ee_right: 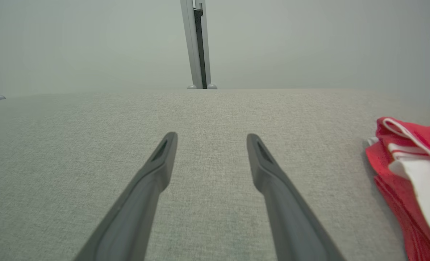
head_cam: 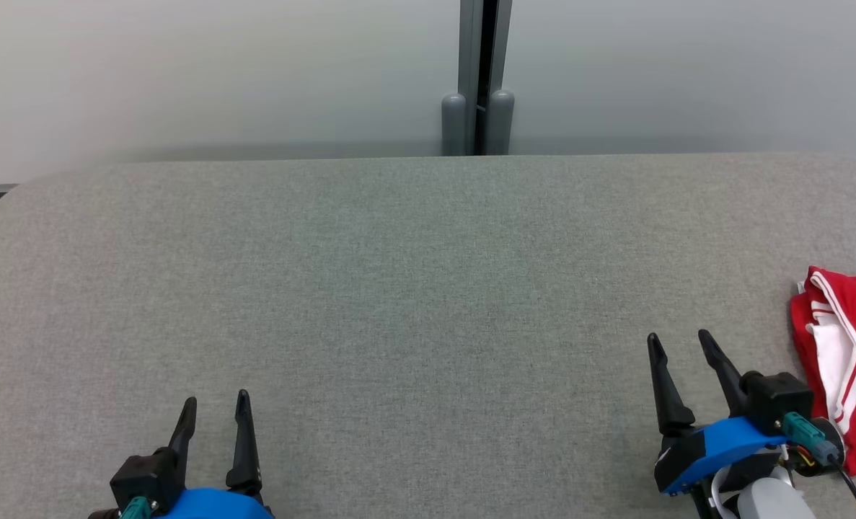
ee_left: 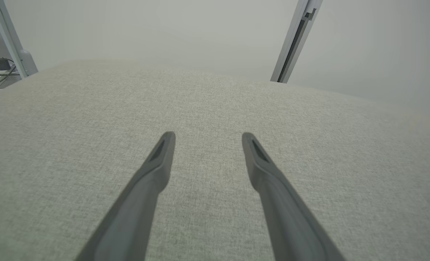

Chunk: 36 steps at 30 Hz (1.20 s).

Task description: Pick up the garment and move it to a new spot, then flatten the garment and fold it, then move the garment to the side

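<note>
Hovering over the near edge of the desk (head_cam: 399, 274): left end effector (head_cam: 216, 398) toward the left corner, right end effector (head_cam: 678, 336) toward the right. Both have their fingers spread wide and hold nothing.

The garment (head_cam: 849, 360), red with white trim, lies at the right edge just beside the right end effector. It sits in stacked layers and part of it runs out of view.

Judgement: this fits either a bundle waiting for pickup or a folded piece already set aside. The layers look fairly even, which is not conclusive. Either way, keep the wrist cable (head_cam: 847, 481) off the cloth so nothing drags.

A post (head_cam: 479, 72) stands beyond the far edge.
</note>
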Tool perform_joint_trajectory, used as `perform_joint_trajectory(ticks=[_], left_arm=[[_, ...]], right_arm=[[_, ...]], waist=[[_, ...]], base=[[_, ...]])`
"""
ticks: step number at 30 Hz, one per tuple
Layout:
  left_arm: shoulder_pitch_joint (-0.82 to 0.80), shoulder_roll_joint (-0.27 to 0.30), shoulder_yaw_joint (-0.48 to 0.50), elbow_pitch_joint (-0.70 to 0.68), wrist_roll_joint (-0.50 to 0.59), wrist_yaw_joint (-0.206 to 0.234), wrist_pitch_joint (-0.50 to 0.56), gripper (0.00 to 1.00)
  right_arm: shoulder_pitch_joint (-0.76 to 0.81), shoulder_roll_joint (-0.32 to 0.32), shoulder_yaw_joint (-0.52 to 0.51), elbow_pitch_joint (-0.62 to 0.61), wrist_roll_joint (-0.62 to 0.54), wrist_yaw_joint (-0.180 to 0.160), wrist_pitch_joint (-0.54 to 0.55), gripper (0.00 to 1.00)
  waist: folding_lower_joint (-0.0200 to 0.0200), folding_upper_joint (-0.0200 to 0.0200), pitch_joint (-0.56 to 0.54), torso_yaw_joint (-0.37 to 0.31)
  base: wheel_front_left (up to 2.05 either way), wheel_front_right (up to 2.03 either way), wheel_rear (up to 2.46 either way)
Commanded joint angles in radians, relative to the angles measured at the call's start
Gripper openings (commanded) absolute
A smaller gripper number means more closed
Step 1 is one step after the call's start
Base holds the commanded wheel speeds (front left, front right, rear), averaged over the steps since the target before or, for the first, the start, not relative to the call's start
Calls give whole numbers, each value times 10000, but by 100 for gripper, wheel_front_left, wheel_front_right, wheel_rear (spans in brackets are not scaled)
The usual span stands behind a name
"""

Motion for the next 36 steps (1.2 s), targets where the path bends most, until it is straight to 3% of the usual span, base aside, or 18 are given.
perform_joint_trajectory(ticks=[1,18,19,24,36], left_arm=[[60,-1,27,20,-126,-42,-40,100],[661,-1,3,-196,-400,-227,-40,100],[575,-2,21,-157,-366,-224,0,0],[723,-21,42,209,-471,-228,84,0],[431,-17,294,-127,-2825,-279,735,0]], right_arm=[[190,-19,66,-76,67,0,-31,100],[803,-19,351,-108,320,0,-32,100],[675,2,343,-56,265,0,0,0],[827,31,312,297,322,0,93,0],[838,23,91,-187,2917,0,754,0]], waist=[[1,-1,-57,21],[1,-1,-837,31],[1,-1,-844,34],[1,-1,-852,36],[1,-1,-854,68]], base=[[0,0,0],[0,0,0],[0,0,0],[0,0,0],[0,0,0]])
